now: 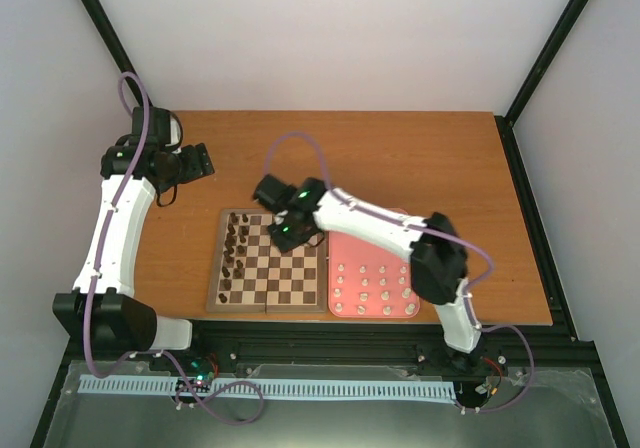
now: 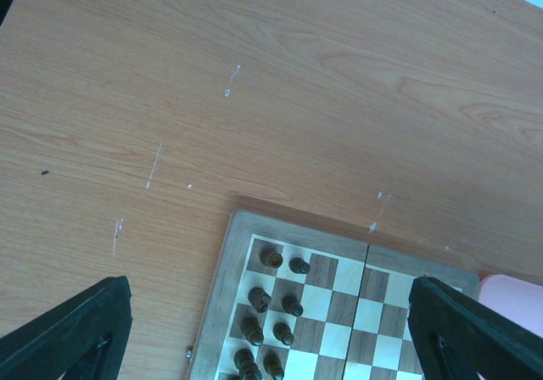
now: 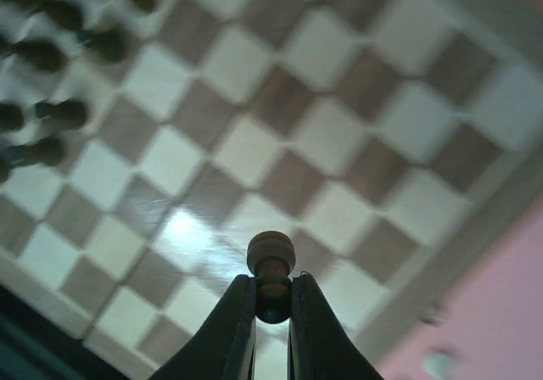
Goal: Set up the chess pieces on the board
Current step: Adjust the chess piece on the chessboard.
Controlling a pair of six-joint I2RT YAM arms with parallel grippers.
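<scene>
- The right hand (image 3: pixel 271 302) clenches one small dark brown chess piece (image 3: pixel 271 253) above the square wooden chessboard (image 1: pixel 290 280).
- The left hand (image 1: pixel 197 160) hangs released over the wooden bench (image 1: pixel 400 158), far left.
- Other dark pieces (image 1: pixel 237 248) stand along the chessboard's left side.

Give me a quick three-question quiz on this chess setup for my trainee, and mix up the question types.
1. True or false: the left pincer is shut.
2. Fill in: the right pincer grips a small ____ above the board.
3. Where do the cream pieces lie? A) on the pink tray B) on the board C) in the left pincer

Key: 1 false, it is wide open with nothing in it. 2 chess piece. 3 A.
</scene>
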